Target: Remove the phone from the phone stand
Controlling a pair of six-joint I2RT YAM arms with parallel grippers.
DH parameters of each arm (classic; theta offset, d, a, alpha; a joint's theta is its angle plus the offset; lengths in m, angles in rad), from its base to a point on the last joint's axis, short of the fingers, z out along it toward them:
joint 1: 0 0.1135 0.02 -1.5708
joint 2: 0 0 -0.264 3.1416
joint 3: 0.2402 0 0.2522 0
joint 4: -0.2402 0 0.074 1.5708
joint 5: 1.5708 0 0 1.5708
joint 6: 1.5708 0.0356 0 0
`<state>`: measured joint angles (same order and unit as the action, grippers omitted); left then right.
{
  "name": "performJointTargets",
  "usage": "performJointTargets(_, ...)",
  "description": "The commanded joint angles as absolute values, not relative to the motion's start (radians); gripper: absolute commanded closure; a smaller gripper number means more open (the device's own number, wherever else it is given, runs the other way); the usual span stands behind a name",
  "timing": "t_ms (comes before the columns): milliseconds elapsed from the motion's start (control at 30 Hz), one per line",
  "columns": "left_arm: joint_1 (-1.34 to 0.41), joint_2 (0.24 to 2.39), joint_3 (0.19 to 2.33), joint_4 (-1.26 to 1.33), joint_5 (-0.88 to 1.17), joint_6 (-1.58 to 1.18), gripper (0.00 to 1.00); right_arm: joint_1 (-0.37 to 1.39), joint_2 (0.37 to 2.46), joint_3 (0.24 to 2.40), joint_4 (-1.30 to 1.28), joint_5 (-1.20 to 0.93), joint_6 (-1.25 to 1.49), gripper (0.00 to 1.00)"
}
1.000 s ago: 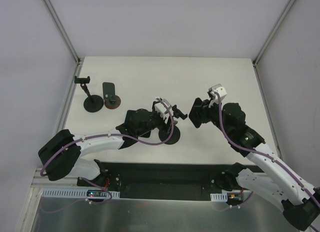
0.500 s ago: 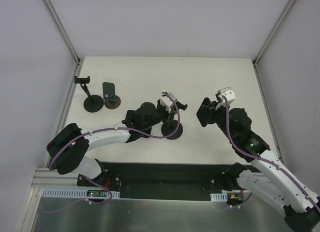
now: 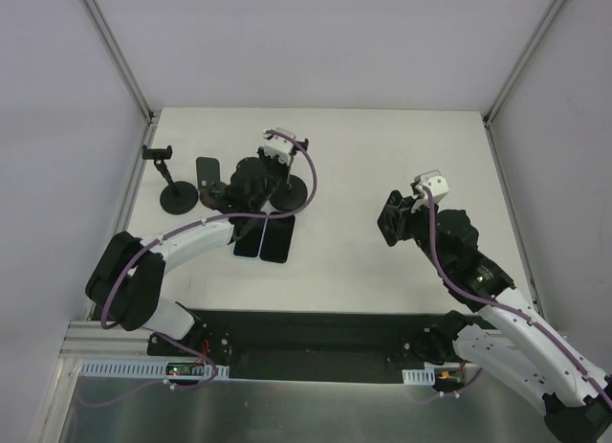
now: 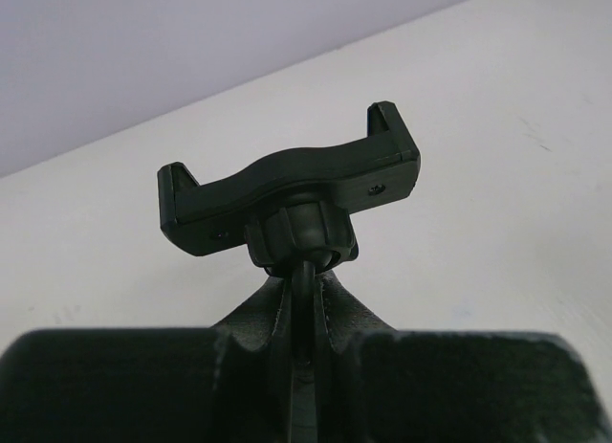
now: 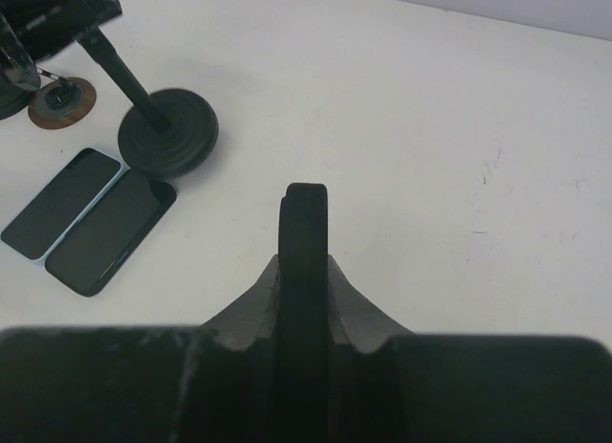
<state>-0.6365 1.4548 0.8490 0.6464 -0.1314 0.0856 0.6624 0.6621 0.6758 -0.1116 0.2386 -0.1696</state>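
Note:
My right gripper (image 5: 304,261) is shut on the phone (image 5: 304,223), a thin black slab seen edge-on between the fingers, held above bare table right of centre (image 3: 390,220). The phone stand (image 3: 288,194) is black, with a round base (image 5: 168,132) and a slanted stem. Its clamp (image 4: 287,189) is empty. My left gripper (image 4: 306,282) is shut on the stem just under the clamp's ball joint, at the back left of the table (image 3: 275,166).
Two dark phones (image 3: 251,237) (image 3: 277,239) lie flat side by side in front of the stand. A second black stand (image 3: 177,199) with an empty clamp, another phone (image 3: 207,169) and a brown disc (image 3: 218,196) sit at the far left.
My left gripper has shut on the stand's stem and moved it from the table's centre to the back left, uncovering two flat phones. The right arm stayed nearly where it was with its phone.

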Motion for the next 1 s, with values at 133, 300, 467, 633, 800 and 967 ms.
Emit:
performJointTargets(133,-0.447,1.502,0.936,0.732,-0.199,0.081,1.0,0.663,0.663,0.692,-0.021,0.232,-0.176,0.99)
performJointTargets(300,-0.362,1.577,0.974,0.684,-0.166,0.025,1.0,0.663,0.678,0.692,-0.023,0.207,-0.17,0.99)
performJointTargets(467,-0.315,1.614,0.986,0.667,-0.16,0.015,1.0,0.663,0.681,0.692,-0.025,0.206,-0.17,0.99)
performJointTargets(633,-0.301,1.618,0.991,0.629,-0.126,0.015,0.94,0.664,0.69,0.698,-0.028,0.195,-0.169,0.99)
performJointTargets(800,-0.301,1.569,0.971,0.597,-0.094,0.018,0.59,0.663,0.696,0.71,-0.037,0.189,-0.164,0.99)
performJointTargets(967,-0.308,1.481,0.95,0.552,-0.075,0.02,0.35,0.661,0.713,0.727,-0.055,0.179,-0.147,0.99)
